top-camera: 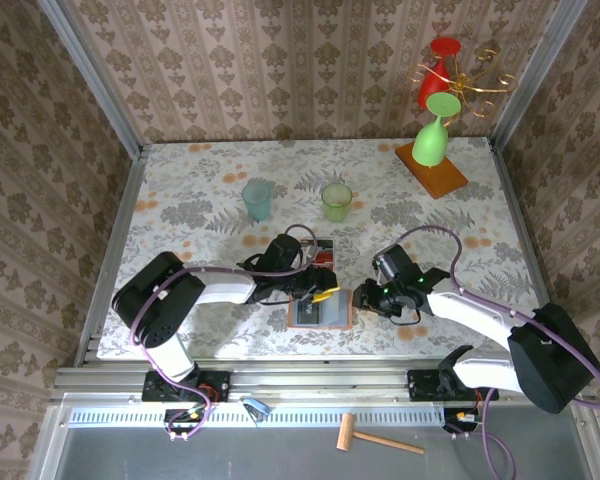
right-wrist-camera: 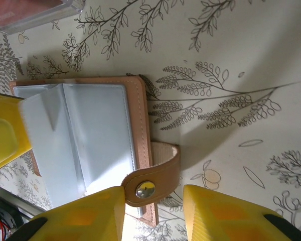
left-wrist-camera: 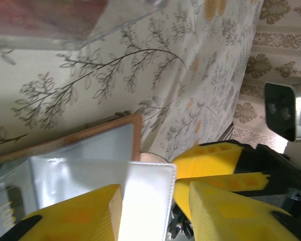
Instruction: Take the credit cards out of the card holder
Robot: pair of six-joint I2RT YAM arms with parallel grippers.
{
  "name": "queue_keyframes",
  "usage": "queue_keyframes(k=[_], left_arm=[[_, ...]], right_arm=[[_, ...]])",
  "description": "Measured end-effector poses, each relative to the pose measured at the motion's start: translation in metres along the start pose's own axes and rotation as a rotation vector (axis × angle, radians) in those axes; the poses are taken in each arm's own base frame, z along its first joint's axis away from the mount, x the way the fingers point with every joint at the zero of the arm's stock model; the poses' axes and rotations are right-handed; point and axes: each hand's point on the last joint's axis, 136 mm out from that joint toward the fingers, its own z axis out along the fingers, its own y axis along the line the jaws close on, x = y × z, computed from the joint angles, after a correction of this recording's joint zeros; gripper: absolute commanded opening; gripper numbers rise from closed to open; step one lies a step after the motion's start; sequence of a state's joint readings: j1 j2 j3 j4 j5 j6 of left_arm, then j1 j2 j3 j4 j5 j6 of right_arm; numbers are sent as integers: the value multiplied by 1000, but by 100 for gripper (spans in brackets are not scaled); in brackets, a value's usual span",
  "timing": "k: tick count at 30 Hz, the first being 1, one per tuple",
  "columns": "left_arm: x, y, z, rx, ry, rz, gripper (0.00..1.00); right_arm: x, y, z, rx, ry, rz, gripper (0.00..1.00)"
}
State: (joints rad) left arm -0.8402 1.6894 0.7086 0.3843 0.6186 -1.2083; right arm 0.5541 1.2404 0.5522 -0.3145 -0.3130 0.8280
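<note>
The card holder (top-camera: 318,314) lies open on the tabletop (top-camera: 200,200), directly between my two grippers. The left gripper (left-wrist-camera: 155,193) has its yellow fingers apart, with a pale plastic sleeve (left-wrist-camera: 145,201) from the card holder between them; it rests against one finger and there is a gap to the other. The right gripper (right-wrist-camera: 154,192) sits on either side of the closing strap (right-wrist-camera: 163,168). From the right wrist view I cannot tell whether it is pinching the strap. The card holder is tan leather with stitched edges, grey-blue glossy pockets (right-wrist-camera: 90,135) and a round metal snap (right-wrist-camera: 145,189). Just beyond it stands a clear plastic tray (right-wrist-camera: 65,12) holding red cards (right-wrist-camera: 20,6).
</note>
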Motion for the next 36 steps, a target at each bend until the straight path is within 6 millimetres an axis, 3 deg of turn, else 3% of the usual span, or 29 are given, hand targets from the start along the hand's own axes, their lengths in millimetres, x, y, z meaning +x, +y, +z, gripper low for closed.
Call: queue_keyframes(k=[15, 23, 27, 36], left_arm=[[-6, -1, 2, 13, -9, 3, 47], [-17, 0, -4, 18, -36, -7, 47], [-19, -1, -7, 20, -43, -8, 47], [-14, -1, -1, 25, -16, -5, 47]], right_arm=[[-2, 7, 11, -36, 20, -19, 54], [-8, 19, -5, -83, -36, -43, 65], [-11, 24, -13, -102, -64, -54, 66], [-7, 18, -5, -93, -40, -45, 67]])
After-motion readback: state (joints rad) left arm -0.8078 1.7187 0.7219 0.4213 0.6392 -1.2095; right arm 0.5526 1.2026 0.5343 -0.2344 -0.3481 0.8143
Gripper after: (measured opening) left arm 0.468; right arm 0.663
